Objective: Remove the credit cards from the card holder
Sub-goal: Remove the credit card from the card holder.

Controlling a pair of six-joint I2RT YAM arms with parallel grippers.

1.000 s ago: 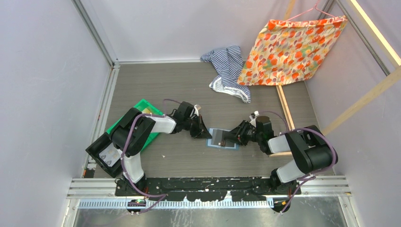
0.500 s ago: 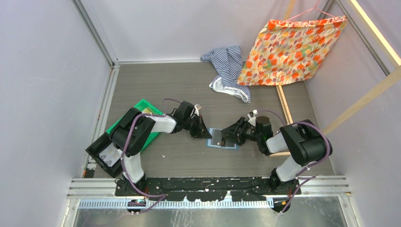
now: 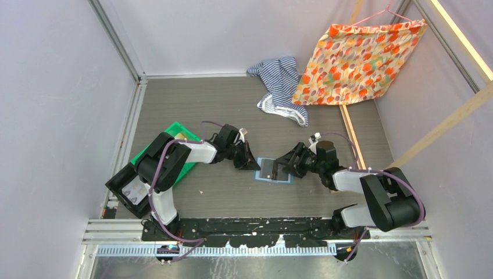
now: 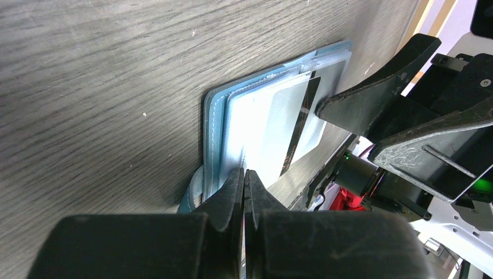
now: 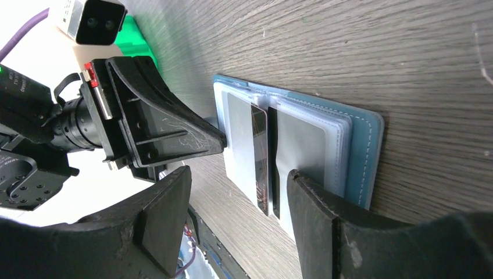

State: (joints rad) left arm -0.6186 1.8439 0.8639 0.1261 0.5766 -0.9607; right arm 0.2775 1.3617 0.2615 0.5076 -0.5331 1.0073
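Note:
The slate-blue card holder [image 3: 274, 171] lies open on the table between both arms, with clear sleeves on top. It shows in the left wrist view [image 4: 261, 125] and the right wrist view [image 5: 360, 151]. A dark credit card [image 5: 260, 160] stands edge-out between two sleeves; it is a dark strip in the left wrist view [image 4: 299, 131]. My left gripper [image 4: 244, 173] is shut, its tips pressing on the holder's left edge [image 3: 251, 161]. My right gripper [image 5: 238, 200] is open and empty, straddling the card's end from the right [image 3: 286, 165].
A green two-compartment bin [image 3: 174, 145] sits under the left arm. A striped cloth [image 3: 279, 87] lies and floral fabric [image 3: 360, 58] hangs at the back. A wooden frame rail [image 3: 350, 136] runs along the right. Walls close in both sides.
The right arm's elbow has swung to the right and lower, while its open gripper stays at the holder. The left arm and the holder have not moved.

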